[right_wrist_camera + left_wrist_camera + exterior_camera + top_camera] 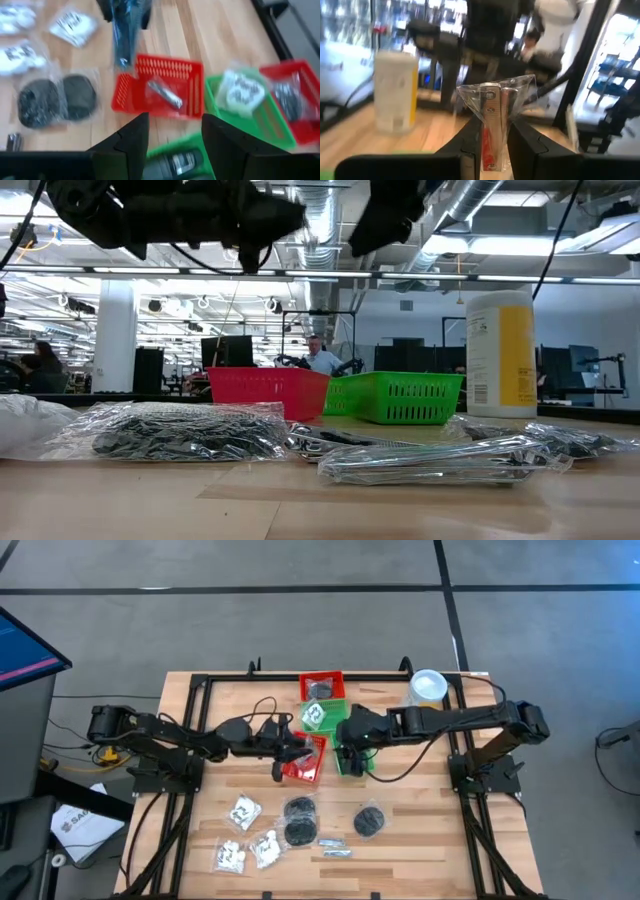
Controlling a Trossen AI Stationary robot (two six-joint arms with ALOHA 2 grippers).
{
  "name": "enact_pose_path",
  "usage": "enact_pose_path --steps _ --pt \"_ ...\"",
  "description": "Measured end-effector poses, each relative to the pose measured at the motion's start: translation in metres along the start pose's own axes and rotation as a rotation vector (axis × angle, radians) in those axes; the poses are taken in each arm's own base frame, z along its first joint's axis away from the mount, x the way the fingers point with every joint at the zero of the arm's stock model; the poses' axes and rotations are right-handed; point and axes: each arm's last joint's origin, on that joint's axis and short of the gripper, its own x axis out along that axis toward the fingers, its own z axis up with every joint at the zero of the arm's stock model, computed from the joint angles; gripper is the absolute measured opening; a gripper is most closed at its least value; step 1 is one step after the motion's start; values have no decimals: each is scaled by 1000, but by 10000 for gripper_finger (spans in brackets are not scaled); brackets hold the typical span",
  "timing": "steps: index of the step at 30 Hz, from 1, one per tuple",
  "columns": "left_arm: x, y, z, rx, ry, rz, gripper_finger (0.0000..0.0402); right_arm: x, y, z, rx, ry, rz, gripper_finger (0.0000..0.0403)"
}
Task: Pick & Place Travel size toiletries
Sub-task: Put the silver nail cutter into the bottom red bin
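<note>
My left gripper (283, 748) hangs over the near red basket (306, 760), shut on a clear packet (492, 100) with a slim silvery and red piece inside. A silvery sachet (162, 95) lies in that basket. My right gripper (175, 132) stands open above the near green basket (352, 762), where a dark item (175, 162) lies. On the near table rest clear packets with white contents (243, 810), black discs (298, 820) and silvery sachets (335, 846). My left gripper pinches the clear packet's lower half (492, 145) between its two fingers (470, 135). The fingers come level from the table's left and lie along the packet. Its free end (495, 87) juts beyond the fingertips. The packet is lifted clear, by the red basket's near left corner.
A far red basket (322, 687) and a green one (322, 716), each holding packets, stand behind the near pair. The tall yellow canister with white lid (428, 688) is at the far right. Black frame rails (190, 740) line the table's sides. A person (318, 355) sits far behind.
</note>
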Motion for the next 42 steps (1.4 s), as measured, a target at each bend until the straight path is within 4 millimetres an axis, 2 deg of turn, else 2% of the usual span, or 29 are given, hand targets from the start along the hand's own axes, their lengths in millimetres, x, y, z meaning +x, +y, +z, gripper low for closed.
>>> enact_pose_path --steps 11,24,42 --pt "-4 9 -26 -129 241 198 54 9 -1 -22 25 138 -11 160" --pt "-15 17 -47 -271 419 459 54 11 -1 -26 48 149 -14 154" --pt "-16 17 -53 -297 450 478 59 12 -1 -24 46 120 -10 153"
